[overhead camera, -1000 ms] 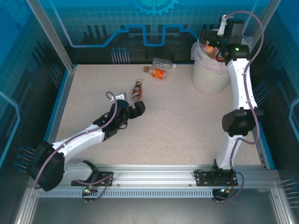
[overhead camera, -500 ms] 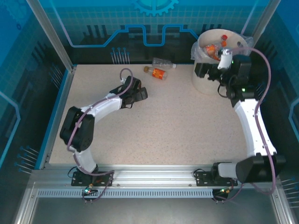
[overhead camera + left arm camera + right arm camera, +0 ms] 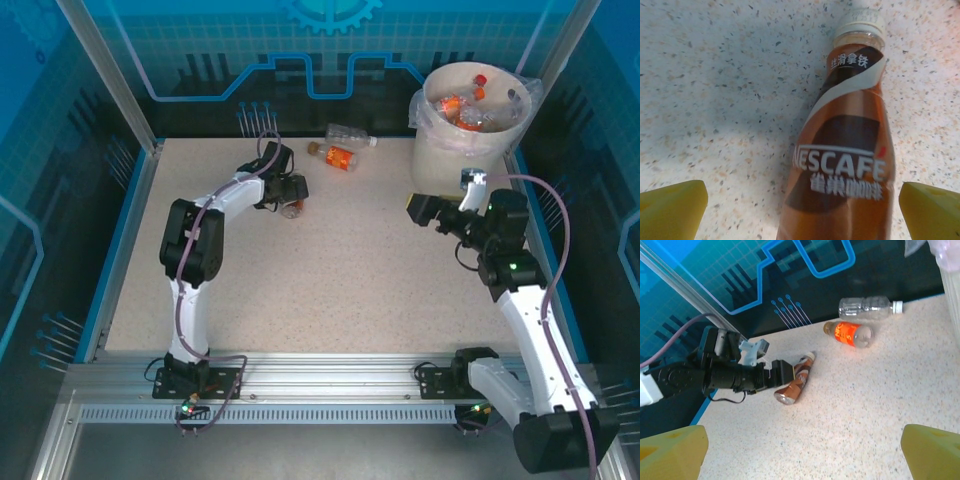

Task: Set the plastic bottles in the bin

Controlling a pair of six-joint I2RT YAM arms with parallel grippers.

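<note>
A speckled bench (image 3: 350, 270) lies inside blue panelled walls. From above, the bin (image 3: 450, 165) stands at upper right, holding plastic bottles (image 3: 462, 108). An orange-labelled bottle (image 3: 341, 157) and a clear bottle (image 3: 350, 133) lie at top centre. The left pincer (image 3: 288, 195) is at a brown bottle (image 3: 292, 208). The right pincer (image 3: 425, 210), wide and empty, hovers below the bin. The left wrist view shows wide yellow fingertips (image 3: 670, 210) either side of the brown bottle, not touching it. In the right wrist view, the clear and orange-labelled bottles lie in the upper half.
</note>
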